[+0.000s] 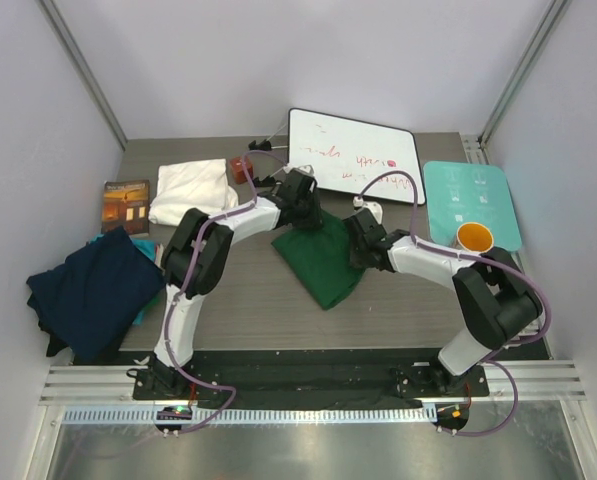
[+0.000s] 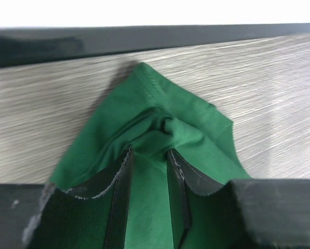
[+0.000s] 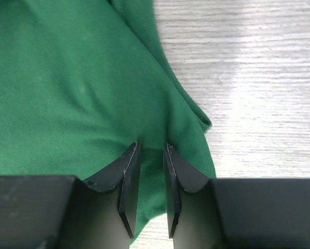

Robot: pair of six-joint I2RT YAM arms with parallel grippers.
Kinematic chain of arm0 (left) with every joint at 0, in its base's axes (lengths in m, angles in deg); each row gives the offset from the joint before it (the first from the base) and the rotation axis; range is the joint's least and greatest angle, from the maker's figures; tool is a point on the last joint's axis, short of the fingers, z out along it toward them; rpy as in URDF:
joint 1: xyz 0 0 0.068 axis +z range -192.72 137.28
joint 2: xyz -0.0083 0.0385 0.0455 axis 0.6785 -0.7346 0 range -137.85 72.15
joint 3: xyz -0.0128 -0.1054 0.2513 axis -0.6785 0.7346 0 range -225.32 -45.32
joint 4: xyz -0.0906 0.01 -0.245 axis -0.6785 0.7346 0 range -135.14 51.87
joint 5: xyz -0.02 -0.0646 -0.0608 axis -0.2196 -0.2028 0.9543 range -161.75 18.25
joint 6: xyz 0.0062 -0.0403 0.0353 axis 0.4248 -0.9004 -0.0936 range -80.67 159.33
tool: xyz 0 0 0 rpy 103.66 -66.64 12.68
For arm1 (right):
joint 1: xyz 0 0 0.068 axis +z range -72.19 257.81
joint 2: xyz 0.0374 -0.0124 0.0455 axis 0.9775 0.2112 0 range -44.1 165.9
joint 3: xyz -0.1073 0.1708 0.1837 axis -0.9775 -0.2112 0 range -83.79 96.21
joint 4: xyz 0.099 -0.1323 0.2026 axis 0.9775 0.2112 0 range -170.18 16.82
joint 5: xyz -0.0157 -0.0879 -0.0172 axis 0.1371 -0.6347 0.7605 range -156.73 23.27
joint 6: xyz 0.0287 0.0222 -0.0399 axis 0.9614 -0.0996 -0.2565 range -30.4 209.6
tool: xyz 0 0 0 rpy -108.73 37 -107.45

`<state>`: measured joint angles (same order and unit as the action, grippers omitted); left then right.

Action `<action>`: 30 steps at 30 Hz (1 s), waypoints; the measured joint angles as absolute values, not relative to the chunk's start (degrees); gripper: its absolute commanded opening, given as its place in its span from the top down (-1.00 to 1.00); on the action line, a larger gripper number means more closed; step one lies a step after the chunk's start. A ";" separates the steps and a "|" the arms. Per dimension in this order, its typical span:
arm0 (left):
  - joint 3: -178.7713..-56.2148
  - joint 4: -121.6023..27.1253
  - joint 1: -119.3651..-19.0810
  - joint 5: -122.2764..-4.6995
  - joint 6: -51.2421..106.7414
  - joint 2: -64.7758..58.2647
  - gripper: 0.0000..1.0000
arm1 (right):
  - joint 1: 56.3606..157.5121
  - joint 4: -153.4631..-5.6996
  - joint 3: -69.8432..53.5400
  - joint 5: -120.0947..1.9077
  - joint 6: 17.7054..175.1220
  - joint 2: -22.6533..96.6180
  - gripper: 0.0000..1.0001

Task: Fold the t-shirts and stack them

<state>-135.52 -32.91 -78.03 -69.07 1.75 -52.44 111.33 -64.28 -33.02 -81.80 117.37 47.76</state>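
So here's where I'm at: the green t-shirt (image 1: 323, 262) is lying crumpled in a rough wedge at the middle of the desk (image 1: 248, 300). My left jaws are pinched narrow on a bunched bit of hem at its 11 o'clock corner, and my right jaws are closed down on a fold at its 2 o'clock edge. The navy t-shirt (image 1: 93, 290) is heaped out at 9 o'clock and the white t-shirt (image 1: 190, 190) sits folded-ish at 11 o'clock.

What worries me is that neither pinch has much cloth in it. On the left I've got a wad of seam, not a flat edge, so if I pull apart to spread it the fabric could slide out or come up twisted. If one side lifts faster than the other, the shirt probably swings and folds crooked. The whiteboard (image 1: 353, 155) is also right behind my left arm (image 1: 218, 235) at 12 o'clock, so a big stretch that way could bump it.
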 measured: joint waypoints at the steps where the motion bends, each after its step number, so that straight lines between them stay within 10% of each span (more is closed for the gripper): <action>1: -134.99 -32.95 -77.73 -69.33 1.79 -52.10 0.33 | 111.33 -64.41 -33.26 -81.80 117.48 47.45 0.42; 30: -99.80 -30.81 -75.59 -75.96 0.72 -24.05 0.35 | 111.33 -69.19 -39.84 -76.60 119.16 43.27 0.43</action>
<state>-99.80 -30.81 -75.59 -75.96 0.72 -24.05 111.33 -69.19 -39.84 -76.60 119.16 43.27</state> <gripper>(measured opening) 0.326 0.288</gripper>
